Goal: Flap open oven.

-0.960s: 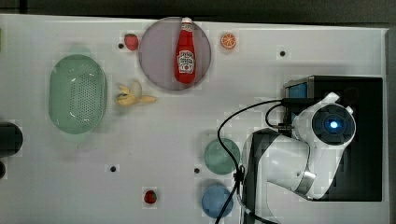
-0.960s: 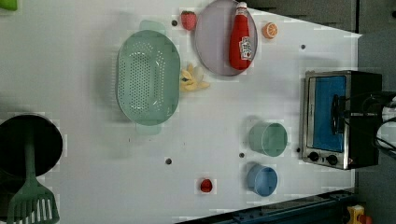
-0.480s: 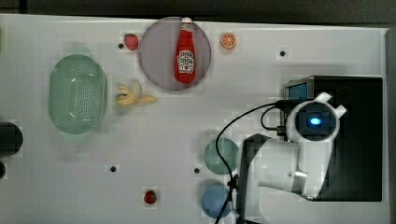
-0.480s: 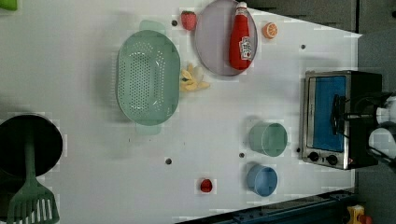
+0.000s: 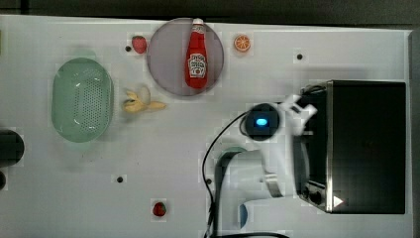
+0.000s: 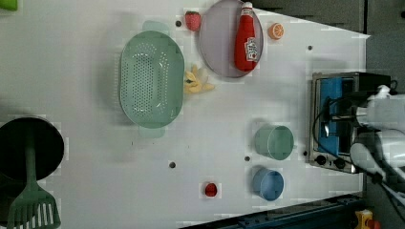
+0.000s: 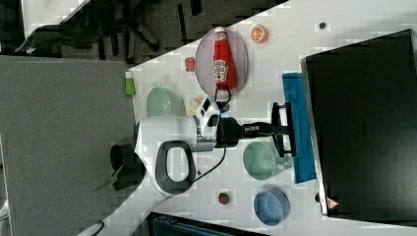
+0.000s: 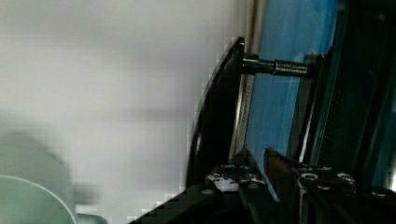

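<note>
**One gripper clamped on the oven door handle**

One white robot arm (image 7: pixel 167 147) reaches steeply down over the white table (image 5: pixel 148 198) to the boxy black-topped toaster oven (image 5: pixel 366 146), which sits at three o'clock in the top view. Its black gripper (image 7: pixel 284 129) has its fingers closed around the dark bar handle (image 8: pixel 210 126) of the blue-tinted glass door (image 7: pixel 300 128). A pale green cup (image 7: pixel 259 160) stands just beside the door.
</note>
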Action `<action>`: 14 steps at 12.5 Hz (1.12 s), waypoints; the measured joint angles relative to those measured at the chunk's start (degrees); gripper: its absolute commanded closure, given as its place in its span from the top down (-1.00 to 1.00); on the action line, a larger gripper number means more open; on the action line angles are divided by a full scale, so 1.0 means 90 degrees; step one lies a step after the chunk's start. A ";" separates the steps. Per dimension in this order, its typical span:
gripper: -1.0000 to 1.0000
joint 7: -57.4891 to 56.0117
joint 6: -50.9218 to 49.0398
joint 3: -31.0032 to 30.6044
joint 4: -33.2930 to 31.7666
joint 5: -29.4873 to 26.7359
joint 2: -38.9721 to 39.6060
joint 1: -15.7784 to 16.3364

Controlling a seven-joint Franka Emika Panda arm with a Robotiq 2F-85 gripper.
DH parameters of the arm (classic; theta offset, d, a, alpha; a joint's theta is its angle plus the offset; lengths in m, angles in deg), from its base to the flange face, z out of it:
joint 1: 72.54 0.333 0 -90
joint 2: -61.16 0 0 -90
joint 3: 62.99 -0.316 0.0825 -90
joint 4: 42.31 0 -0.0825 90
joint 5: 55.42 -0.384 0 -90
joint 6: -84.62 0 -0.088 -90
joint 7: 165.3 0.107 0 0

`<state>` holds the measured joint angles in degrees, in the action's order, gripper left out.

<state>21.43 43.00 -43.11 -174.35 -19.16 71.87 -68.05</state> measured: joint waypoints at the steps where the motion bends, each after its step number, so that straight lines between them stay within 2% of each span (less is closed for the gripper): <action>1: -0.65 0.0379 -0.0019 -0.0109 -0.0037 0.0417 0.0113 0.0093; 3: -0.65 0.1239 -0.0068 -0.0371 -0.0037 0.0942 0.0445 0.0232; 8: -0.65 0.2838 -0.0103 -0.0752 0.0124 0.1318 0.1561 0.0619; 11: -0.65 0.3109 0.0087 -0.0786 0.0497 0.1296 0.2307 0.0697; 14: -0.65 0.3246 0.0003 -0.0763 0.0572 0.1088 0.2301 0.0721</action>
<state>50.64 43.02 -49.98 -169.21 -9.37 92.58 -61.57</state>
